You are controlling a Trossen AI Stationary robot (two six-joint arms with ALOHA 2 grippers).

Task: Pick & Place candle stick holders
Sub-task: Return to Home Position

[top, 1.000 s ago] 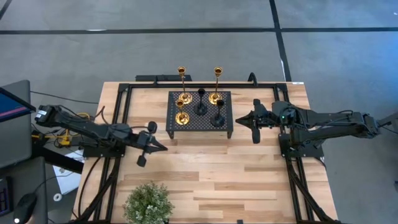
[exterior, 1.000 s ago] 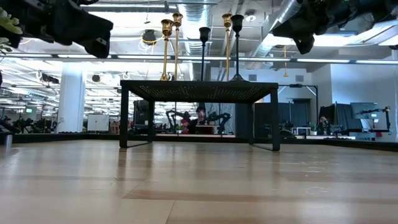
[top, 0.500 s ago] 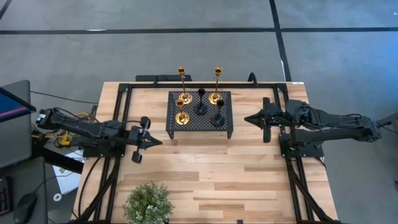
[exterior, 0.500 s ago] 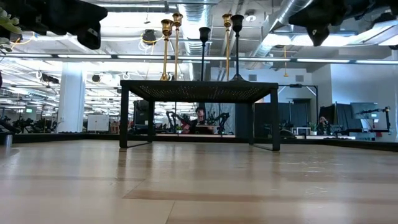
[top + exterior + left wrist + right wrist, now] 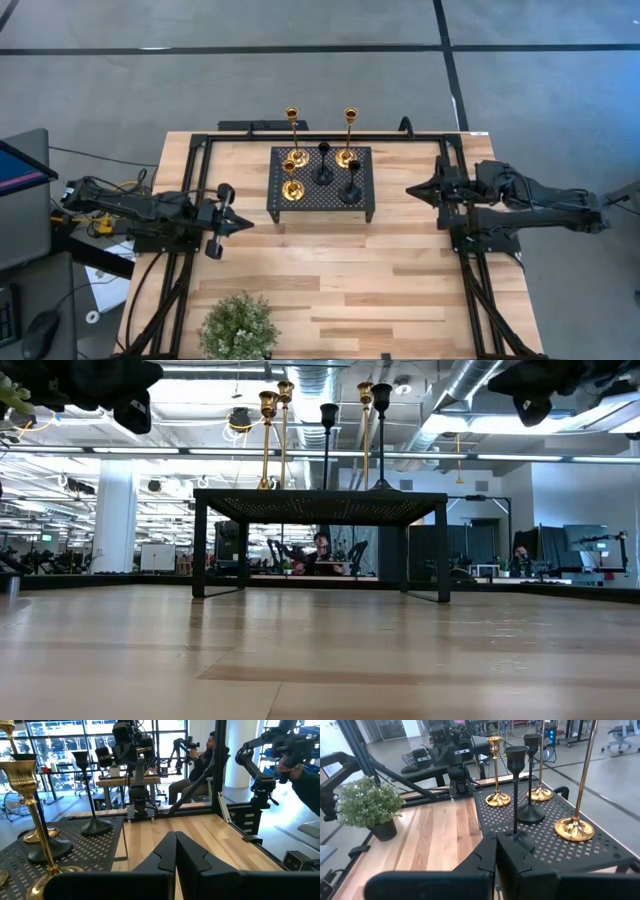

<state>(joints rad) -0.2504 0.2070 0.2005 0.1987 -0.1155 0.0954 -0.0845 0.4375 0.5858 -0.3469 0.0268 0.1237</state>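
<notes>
Altogether five holders (image 5: 292, 188) atop stand (image 5: 318, 203)

A black perforated stand (image 5: 320, 203) is sitting on the wooden tabletop (image 5: 330, 270), between the left fingers (image 5: 238, 222) and the right fingers (image 5: 420, 189). A green potted plant (image 5: 238, 328) is standing nearer the left fingers. A person (image 5: 320, 546) is sitting in the room beyond
</notes>
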